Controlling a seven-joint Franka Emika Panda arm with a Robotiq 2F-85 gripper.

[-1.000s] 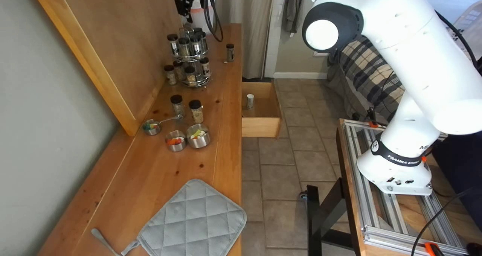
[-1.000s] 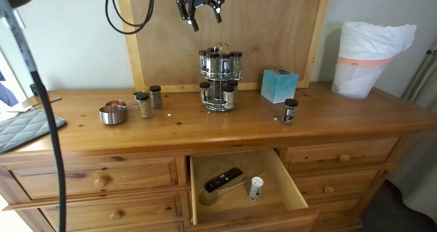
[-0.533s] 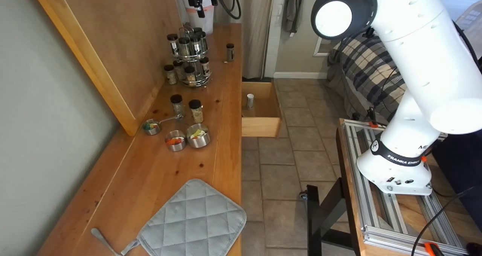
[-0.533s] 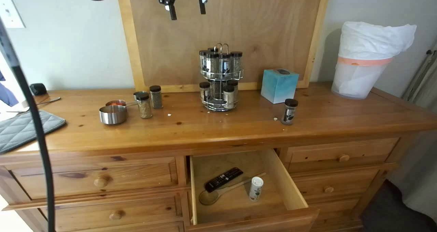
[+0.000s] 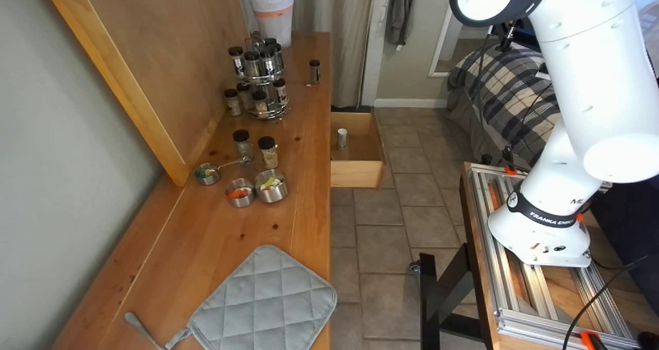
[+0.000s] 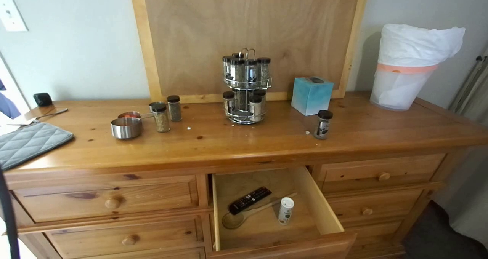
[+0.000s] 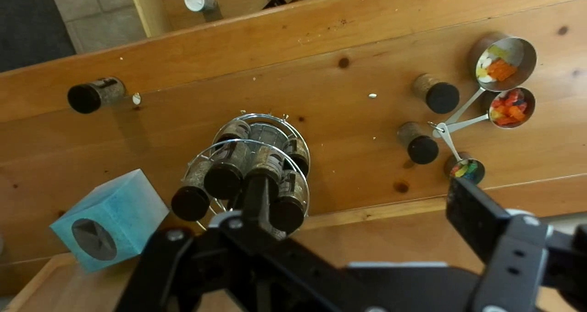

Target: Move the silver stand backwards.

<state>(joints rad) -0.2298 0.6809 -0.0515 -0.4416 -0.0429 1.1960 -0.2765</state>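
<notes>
fingers no longer in either exterior view; half a second ago they hung at the top edge of both. the arm has lifted and drawn back over the same interval. the silver stand shows no shift: upright on the surface, loaded with jars, in front of the wooden board and near it; contact seems absent. the tissue box is near, apart. wrist view: fingers spread wide, nothing held. one finger covers part of the stand along that line of sight; i take this as height above it, not touch. reading: this is withdrawal, not approach. either the backward move is complete and the arm is clearing off, or the attempt is being re-set; cannot settle which from here. the stand's place close to the board makes completion the likelier case. if more travel is needed, fingers must return and push low, since a push high up could tip the stand and spill jars.
</notes>
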